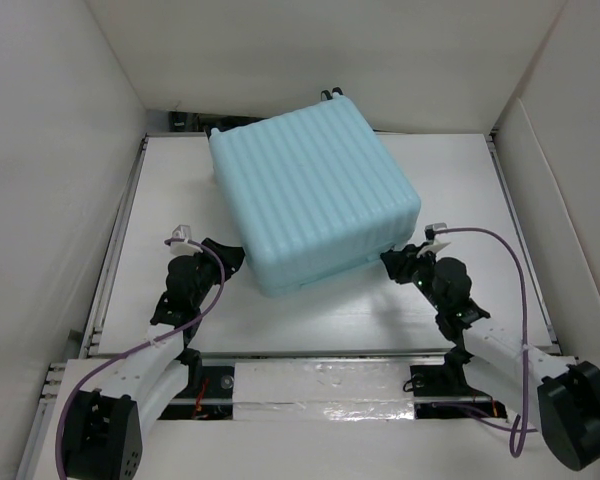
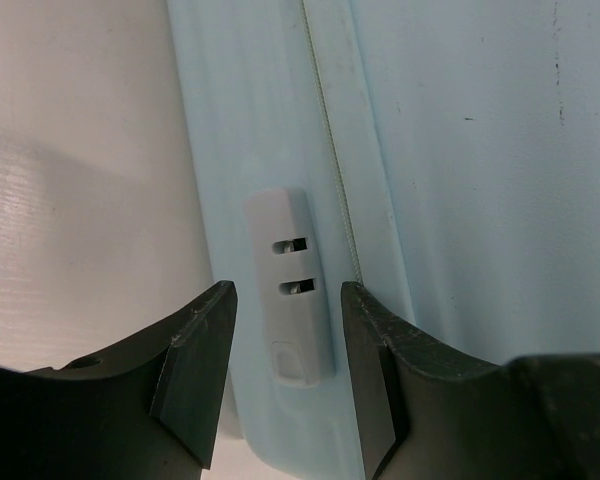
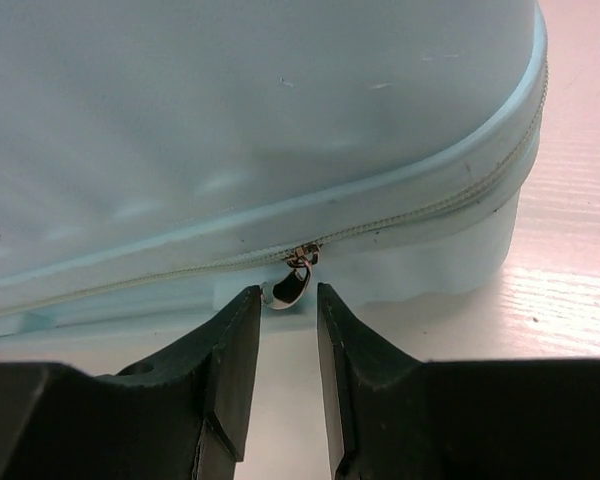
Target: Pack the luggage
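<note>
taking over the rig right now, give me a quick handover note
Left gripper: open, jaws either side of the grey plastic tab on the luggage's side, not gripping.
Right gripper: open narrowly, just short of the zipper pull.
Luggage lies flat on the table, shell closed.
To do: probably grab the pull and finish the zip; how far it has run is unclear.

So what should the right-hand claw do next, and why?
Probably ease the right gripper forward a touch and close on the zipper pull. The pull hangs from the zip of the luggage just ahead of the open fingertips, lined up with the gap but not yet between them. The left gripper, also open, straddles a grey clip.
</note>
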Controlling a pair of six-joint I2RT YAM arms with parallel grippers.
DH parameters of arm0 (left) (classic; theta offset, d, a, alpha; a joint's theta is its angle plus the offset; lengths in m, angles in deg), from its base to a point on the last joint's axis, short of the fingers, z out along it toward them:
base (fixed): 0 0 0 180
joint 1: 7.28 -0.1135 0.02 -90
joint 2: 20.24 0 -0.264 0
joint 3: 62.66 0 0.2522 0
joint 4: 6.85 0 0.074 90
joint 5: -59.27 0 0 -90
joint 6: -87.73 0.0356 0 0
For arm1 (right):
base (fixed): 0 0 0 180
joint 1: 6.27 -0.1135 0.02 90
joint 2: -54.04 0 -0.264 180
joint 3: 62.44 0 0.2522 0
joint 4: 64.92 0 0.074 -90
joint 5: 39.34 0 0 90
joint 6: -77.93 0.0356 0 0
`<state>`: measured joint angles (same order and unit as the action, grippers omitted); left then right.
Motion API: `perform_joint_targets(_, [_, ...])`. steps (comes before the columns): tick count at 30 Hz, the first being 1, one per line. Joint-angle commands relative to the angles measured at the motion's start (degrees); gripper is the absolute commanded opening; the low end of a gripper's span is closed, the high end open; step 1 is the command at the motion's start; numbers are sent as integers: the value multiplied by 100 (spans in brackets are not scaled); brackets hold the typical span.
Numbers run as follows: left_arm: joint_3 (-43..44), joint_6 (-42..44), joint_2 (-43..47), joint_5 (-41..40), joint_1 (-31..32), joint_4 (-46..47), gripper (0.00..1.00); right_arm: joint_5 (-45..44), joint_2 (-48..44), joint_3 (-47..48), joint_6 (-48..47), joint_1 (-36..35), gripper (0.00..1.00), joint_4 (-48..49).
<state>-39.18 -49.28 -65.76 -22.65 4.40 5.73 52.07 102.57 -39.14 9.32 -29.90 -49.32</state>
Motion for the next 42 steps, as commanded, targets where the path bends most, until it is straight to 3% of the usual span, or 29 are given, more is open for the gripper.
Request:
perform_joint_targets(1, [92, 25, 61, 352, 89, 371, 43, 35, 261, 294, -143, 0, 35, 693])
perform_joint_targets(11, [22, 42, 8, 405, 89, 424, 41, -115, 455, 373, -152, 0, 32, 1159])
perform_joint_targets(14, [30, 51, -10, 440, 89, 450, 40, -334, 481, 382, -126, 0, 20, 1221])
perform_joint_targets(17, [4, 42, -1, 511, 89, 511, 39, -378, 412, 303, -117, 0, 2, 1299])
perform_joint_targets(20, [-5, 25, 16, 546, 89, 547, 37, -466, 113, 276, -135, 0, 0, 1169])
perform_joint_targets(23, [39, -28, 60, 493, 89, 599, 36, -309, -238, 653, -345, -289, 0, 169])
perform_joint_targets(27, [162, -186, -132, 651, 89, 941, 36, 96, -222, 1321, -679, -1159, 0, -1280])
perform_joint_targets(30, [215, -291, -238, 739, 89, 1161, 35, 114, 208, 1735, -715, -1967, 0, -1757])
perform_joint_targets(37, [250, -467, -326, 888, 89, 1434, 35, -96, 1578, 2165, -249, -3567, 0, -846])
perform_joint_targets(42, [320, -459, -431, 713, 483, 1470, 35, -396, 2870, 3401, -511, -4533, 0, -563])
